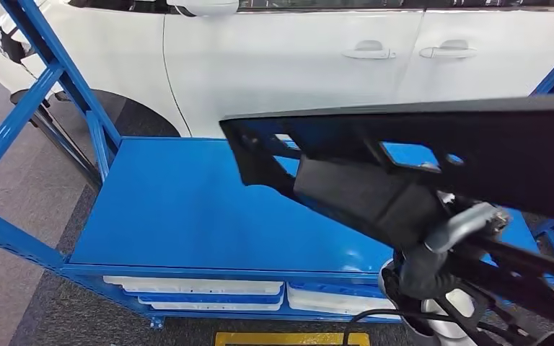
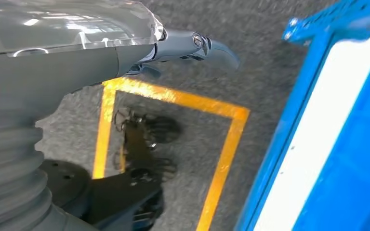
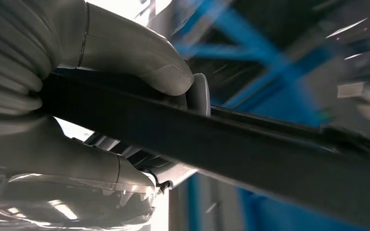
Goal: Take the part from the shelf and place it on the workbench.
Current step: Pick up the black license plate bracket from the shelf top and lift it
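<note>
The right hand [image 3: 125,96] clamps the long black plastic trim part [image 1: 433,151], thumb over its edge (fingers beneath). The part hangs above the blue metal workbench [image 1: 180,209], long axis running sideways, free end pointing left. Left hand [image 2: 192,48]: open and empty.

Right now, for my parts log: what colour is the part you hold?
Black part, clearest in the head view.

1. White car [image 1: 281,65] behind the blue rack, side-on; two door handles [image 1: 369,52] near each other, mirror at top edge.
2. White trays [image 1: 195,292] stacked under the blue top, on lower level.
3. Yellow floor-tape outline [image 2: 173,98] on grey carpet [image 2: 270,72], just beside the blue frame.
</note>
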